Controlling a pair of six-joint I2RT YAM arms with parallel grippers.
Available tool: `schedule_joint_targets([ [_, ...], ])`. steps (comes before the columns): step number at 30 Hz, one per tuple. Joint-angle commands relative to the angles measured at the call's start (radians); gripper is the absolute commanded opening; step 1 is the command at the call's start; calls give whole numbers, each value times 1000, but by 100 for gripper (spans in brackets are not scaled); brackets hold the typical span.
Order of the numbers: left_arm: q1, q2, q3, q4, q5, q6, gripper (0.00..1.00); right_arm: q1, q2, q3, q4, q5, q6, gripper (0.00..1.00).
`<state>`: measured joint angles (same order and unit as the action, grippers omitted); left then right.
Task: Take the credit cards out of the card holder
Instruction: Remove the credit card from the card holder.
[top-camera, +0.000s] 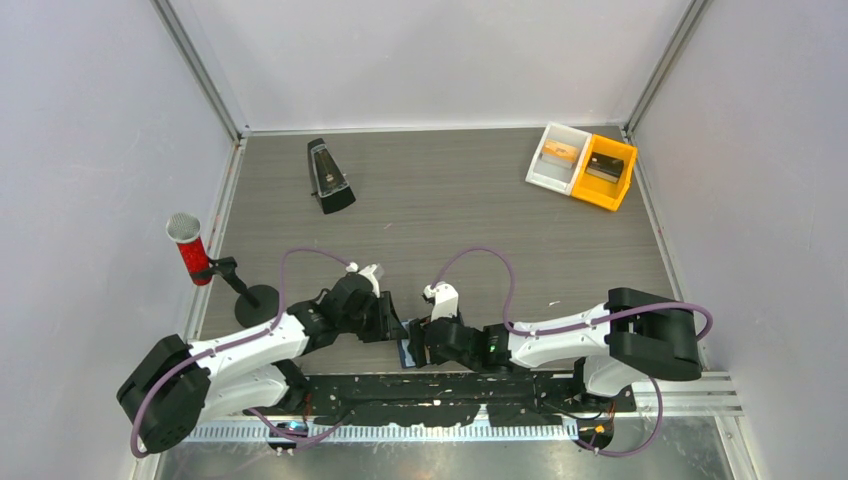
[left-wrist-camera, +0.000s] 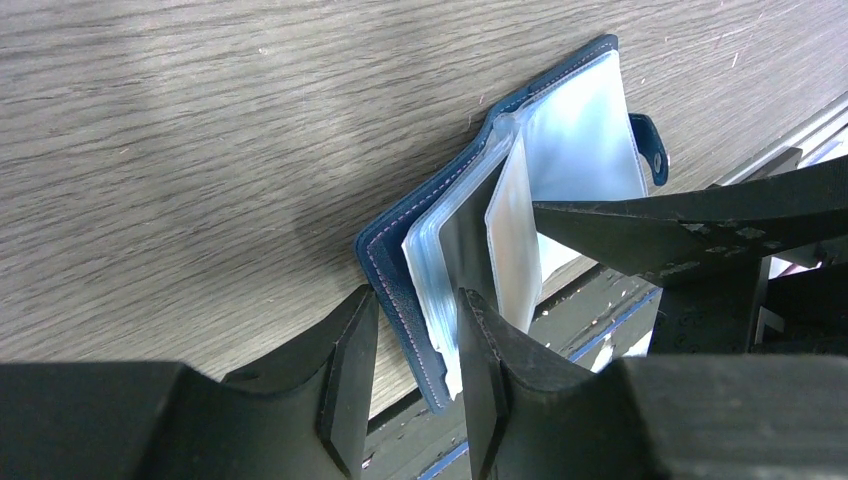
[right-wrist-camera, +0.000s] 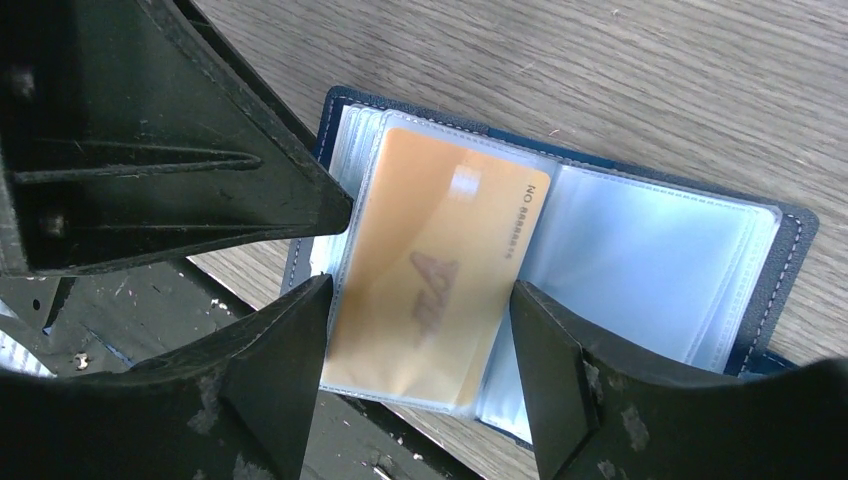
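Observation:
The navy card holder (left-wrist-camera: 585, 130) lies open at the table's near edge, its clear sleeves fanned up. My left gripper (left-wrist-camera: 418, 300) is part open around its near cover and a few sleeves, one finger on each side. An orange-yellow credit card (right-wrist-camera: 440, 260) sits inside a clear sleeve of the card holder (right-wrist-camera: 650, 250). Open, my right gripper (right-wrist-camera: 420, 300) straddles that sleeve, the left finger at its edge and the right finger just off it. From above, the left gripper (top-camera: 392, 325) and the right gripper (top-camera: 420, 340) meet over the card holder (top-camera: 405, 352).
A black metronome (top-camera: 327, 175) stands at the back left. A red microphone (top-camera: 188, 250) on a stand is at the left edge. A white bin (top-camera: 557, 155) and a yellow bin (top-camera: 605, 172) sit at the back right. A black rail (top-camera: 440, 385) runs under the table's near edge.

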<state>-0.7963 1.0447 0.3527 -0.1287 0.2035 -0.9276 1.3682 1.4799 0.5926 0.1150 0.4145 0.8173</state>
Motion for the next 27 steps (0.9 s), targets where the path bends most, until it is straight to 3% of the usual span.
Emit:
schedule_joint_targets([
  [1,-10,-17,2,87,66,2,36,5,-6,5,3,18,19,70],
  [8,-9,-2,8,-4,-13,18,35,4,-54,-29,23,28,30,70],
  [27,-9,121,17,26,-22,33,34,4,-166,-57,-75,115,16,73],
])
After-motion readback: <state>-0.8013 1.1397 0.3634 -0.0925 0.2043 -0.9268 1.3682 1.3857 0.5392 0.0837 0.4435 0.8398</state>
